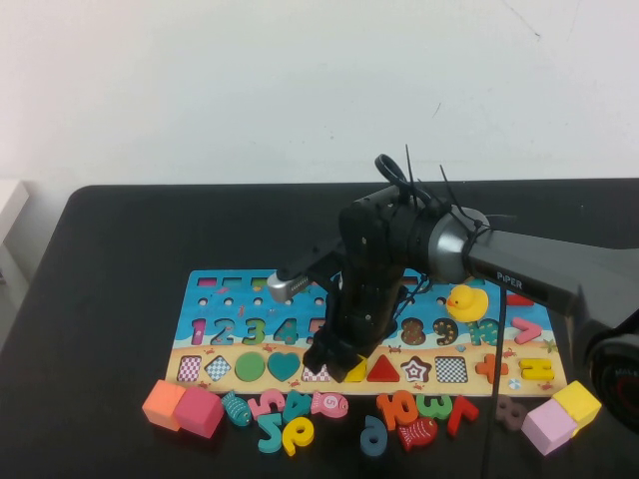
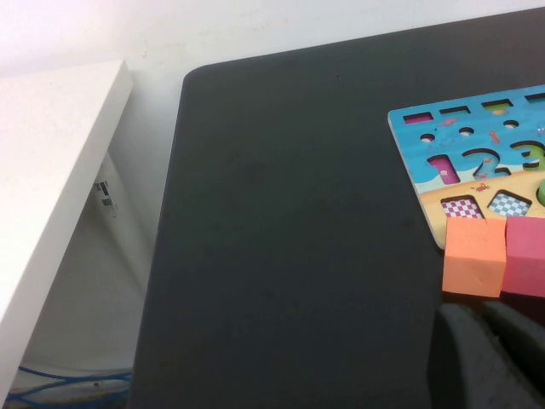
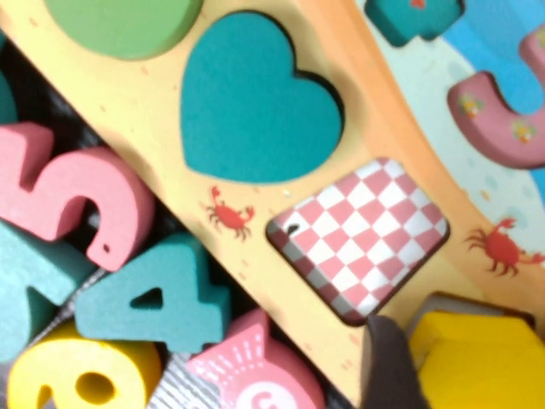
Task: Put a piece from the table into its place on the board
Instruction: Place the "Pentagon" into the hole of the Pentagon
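Yellow pentagon piece sits under the right gripper, low over the board and its sandy strip; whether the fingers grip it, I cannot tell. It's the seating step, I'd say. Next comes a clean release. Left gripper idles well short of the orange cube.

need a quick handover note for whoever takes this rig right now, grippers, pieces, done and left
Right gripper: down over the board's sandy strip, jaws around the yellow pentagon piece, between the pink checkered slot and the red triangle.
Left gripper: parked up high, well short of the orange cube.
Done: piece brought to the board.
Left: whether it is fully seated cannot be told; confirm, release, lift the right arm away.
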### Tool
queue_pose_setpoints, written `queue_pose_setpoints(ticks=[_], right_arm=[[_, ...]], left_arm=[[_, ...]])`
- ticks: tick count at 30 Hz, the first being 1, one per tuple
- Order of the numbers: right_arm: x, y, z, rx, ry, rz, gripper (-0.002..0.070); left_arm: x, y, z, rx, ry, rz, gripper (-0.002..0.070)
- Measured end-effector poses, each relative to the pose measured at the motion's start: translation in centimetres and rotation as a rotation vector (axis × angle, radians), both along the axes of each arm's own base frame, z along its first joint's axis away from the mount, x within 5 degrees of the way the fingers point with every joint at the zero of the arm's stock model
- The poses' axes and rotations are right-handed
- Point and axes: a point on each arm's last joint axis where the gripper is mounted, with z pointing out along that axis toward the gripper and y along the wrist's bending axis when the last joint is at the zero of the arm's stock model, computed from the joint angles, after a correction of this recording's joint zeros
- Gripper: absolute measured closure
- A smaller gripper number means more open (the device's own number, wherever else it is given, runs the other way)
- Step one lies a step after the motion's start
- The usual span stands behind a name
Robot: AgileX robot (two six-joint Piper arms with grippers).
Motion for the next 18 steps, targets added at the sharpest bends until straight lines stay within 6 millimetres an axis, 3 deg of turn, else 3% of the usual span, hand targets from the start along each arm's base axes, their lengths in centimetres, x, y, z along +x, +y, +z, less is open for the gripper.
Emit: queue_pose_setpoints(ticks=[6, 15, 18], right_arm=[[0.0, 0.1, 0.0, 0.008, 0.006, -0.004, 0.0155], [0.0, 0.1, 0.2, 0.015, 0.004, -0.016, 0.0135], [0.0, 0.0, 1.3, 0.018, -0.02, -0.015, 0.0141]], left_arm=[[0.0, 0.0, 0.0, 0.002, 0.0, -0.001, 0.0676], [0.0, 0.0, 0.0, 0.002, 0.0, -0.001, 0.0676], [0.0, 0.0, 0.0, 0.002, 0.0, -0.001, 0.0676]])
